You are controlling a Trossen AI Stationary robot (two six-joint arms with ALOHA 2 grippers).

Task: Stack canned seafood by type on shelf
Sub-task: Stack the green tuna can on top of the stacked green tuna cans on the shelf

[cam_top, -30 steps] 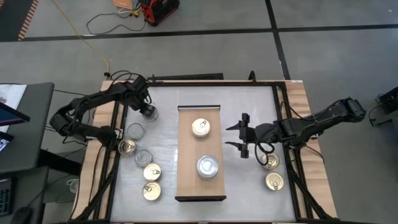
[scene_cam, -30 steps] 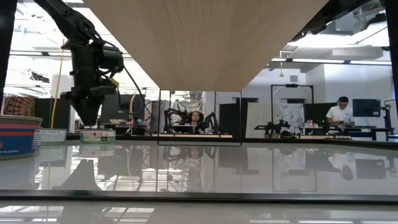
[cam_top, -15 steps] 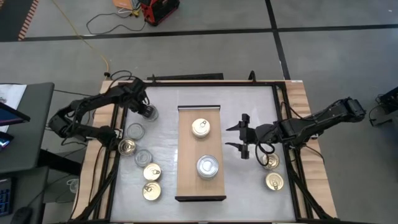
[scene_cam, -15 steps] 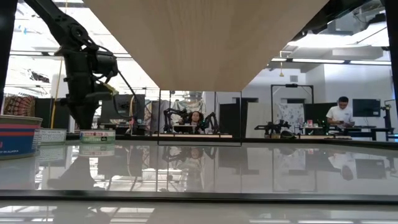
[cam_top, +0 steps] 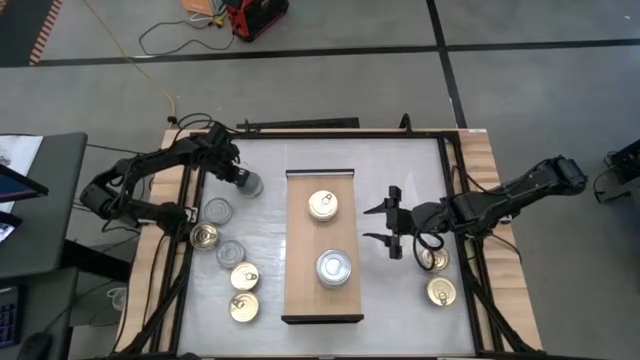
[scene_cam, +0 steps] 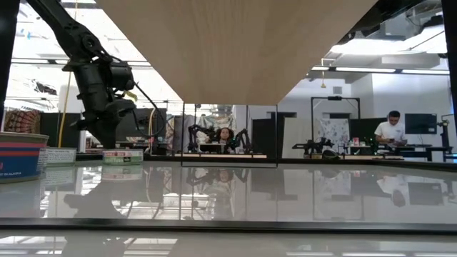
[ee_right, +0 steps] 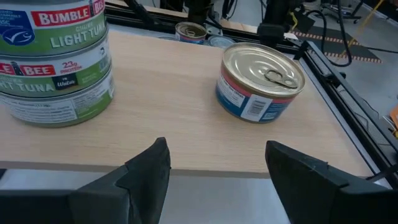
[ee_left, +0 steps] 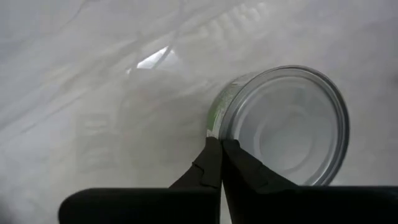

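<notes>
Left wrist view: fingers pinched together beside a silver-lidded can, with nothing held.

The left gripper (ee_left: 222,163) sat at the far left of the worktop (cam_top: 400,170), its fingers (ee_left: 208,168) fully together and their tips touching the rim of the silver-lidded can (ee_left: 281,124) rather than straddling it. A lift from that position would probably have come up empty, or the tips could have nudged the can across the smooth surface. The right gripper (cam_top: 392,220) hung just beside the shelf (cam_top: 300,290) with its fingers spread wide and empty. The shelf carried a gold pull-tab can (cam_top: 322,205) and a stack of silver-lidded cans (cam_top: 334,267); more loose cans (cam_top: 243,276) lay near the left edge and two (cam_top: 440,291) by the right, so most sorting looked undone.
</notes>
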